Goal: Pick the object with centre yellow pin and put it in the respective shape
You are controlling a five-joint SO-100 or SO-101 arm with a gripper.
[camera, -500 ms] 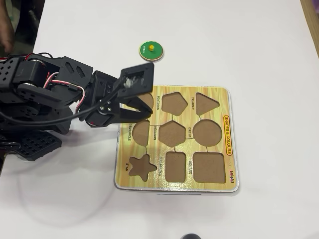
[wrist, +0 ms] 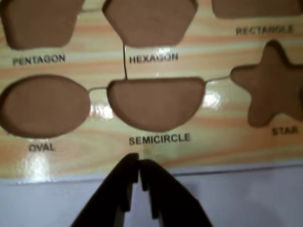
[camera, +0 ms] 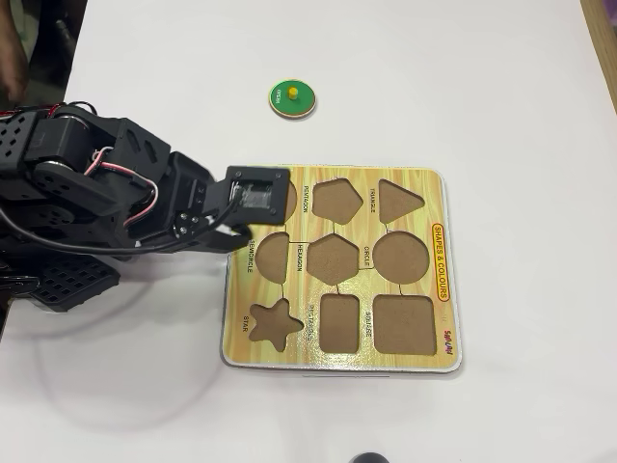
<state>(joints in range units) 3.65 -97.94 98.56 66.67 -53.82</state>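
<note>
The green disc with the yellow pin (camera: 292, 97) lies flat on the white table, beyond the puzzle board's top edge in the overhead view. The yellow wood-grain board (camera: 424, 188) holds the round CIRCLE cut-out (camera: 401, 257) in its middle row on the right, with nothing in it. My gripper (camera: 237, 239) hangs over the board's left edge, well below and left of the disc. In the wrist view the gripper (wrist: 138, 160) is shut on nothing, its tips just below the SEMICIRCLE label on the board (wrist: 213, 142). Disc and circle cut-out are out of the wrist view.
Other brown cut-outs are bare: hexagon (camera: 333, 258), star (camera: 273, 324), semicircle (wrist: 155, 101), oval (wrist: 43, 105). The black arm body (camera: 67, 193) fills the left side of the table. A dark object (camera: 366, 458) pokes in at the bottom edge.
The gripper was shut and reaching right over the oval. Now it is still shut, drawn back and tipped down at the board's left edge. Disc and board have not moved.
</note>
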